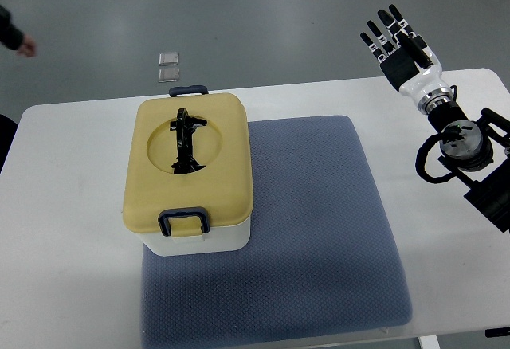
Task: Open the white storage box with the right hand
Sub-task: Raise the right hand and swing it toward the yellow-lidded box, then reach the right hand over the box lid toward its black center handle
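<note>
The white storage box (190,170) sat on the left of a blue mat (319,221), yellow lid (215,134) latched shut. The right hand (398,42) hovered far right, fingers spread, holding nothing; opening had not begun.

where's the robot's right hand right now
In the top view, the right hand hovers open at the upper right, past the table's far edge, well clear of the storage box.
</note>
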